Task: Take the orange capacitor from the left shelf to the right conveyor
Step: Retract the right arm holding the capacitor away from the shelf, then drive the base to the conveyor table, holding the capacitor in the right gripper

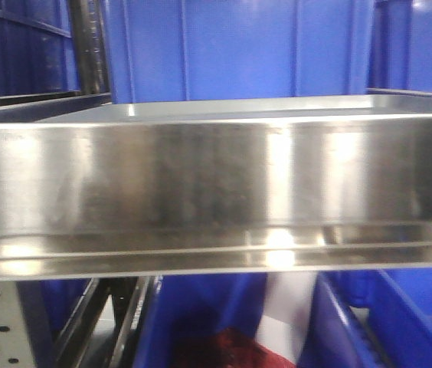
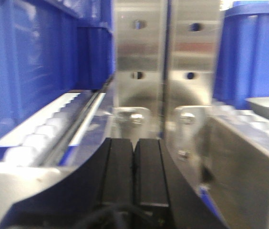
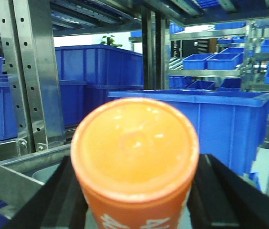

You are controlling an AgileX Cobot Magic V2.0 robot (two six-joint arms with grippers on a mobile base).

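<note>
Right wrist-mounted: right gripper [image 3: 137, 202] clamps orange capacitor [image 3: 134, 148], seemingly over a steel tray's [image 3: 25, 167] near edge. Left gripper [image 2: 134, 167] pads pressed together, empty.

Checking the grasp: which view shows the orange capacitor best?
Right wrist: the capacitor sits large and close, gripped by the right claw. Front view shows only shelf and bins; left wrist shows none of it.

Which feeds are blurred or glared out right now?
Front view: bright glare bands across the left shelf, slightly soft. Left wrist view: smeared blur behind the fairly sharp left pincer. Right wrist view: orange capacitor out of focus up close, blue bins behind sharp.
</note>
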